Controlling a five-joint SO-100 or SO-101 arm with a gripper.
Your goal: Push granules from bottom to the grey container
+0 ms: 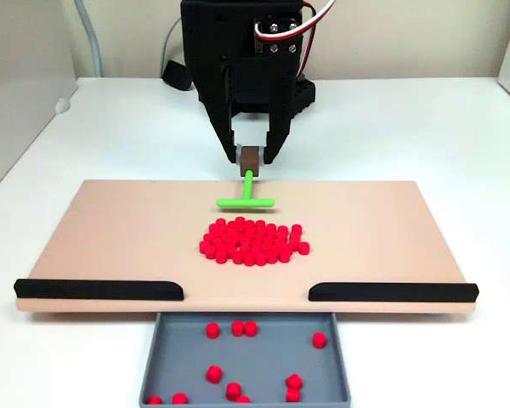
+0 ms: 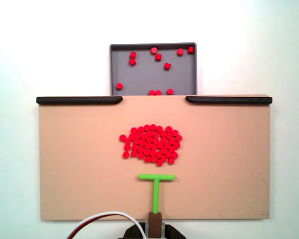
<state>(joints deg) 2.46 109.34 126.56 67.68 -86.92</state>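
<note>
Pusher staged behind the granule pile, in line with the tray gap.

Your gripper (image 1: 252, 158) is clenched on the brown handle block of the green T-shaped stick (image 1: 246, 199). In the front fixed view its crossbar lies left-right, just beyond the granules (image 1: 253, 241) on the tan board (image 1: 110, 238). The grey container (image 1: 246, 361) sits nearer the camera, past the gap between the black strips (image 1: 99, 290); a few pellets already lie inside.

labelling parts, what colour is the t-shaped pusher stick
Bright green T-shaped stick, on a brown block; clearest in this fixed view.
</note>
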